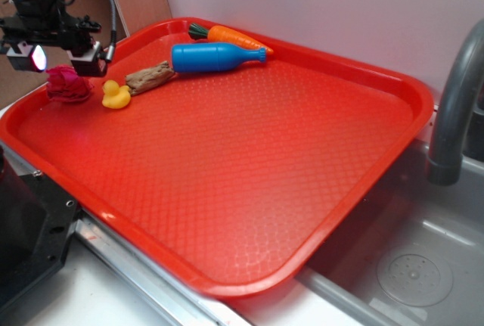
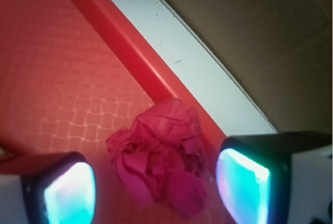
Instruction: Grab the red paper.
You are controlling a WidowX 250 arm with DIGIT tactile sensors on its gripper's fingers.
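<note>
The red paper (image 1: 68, 84) is a dark crimson crumpled wad lying at the far left of the red tray (image 1: 249, 159), against its rim. My gripper (image 1: 62, 57) hangs just above it, jaws wide open. In the wrist view the paper (image 2: 161, 154) lies between and slightly ahead of my two glowing fingertips (image 2: 70, 193), which stand apart on either side and do not touch it. The gripper holds nothing.
A yellow duck (image 1: 115, 95) sits just right of the paper. A piece of brown wood (image 1: 150, 78), a blue bottle (image 1: 215, 57) and an orange carrot (image 1: 234, 37) lie along the tray's back. A grey faucet (image 1: 454, 107) and sink (image 1: 401, 265) are at the right.
</note>
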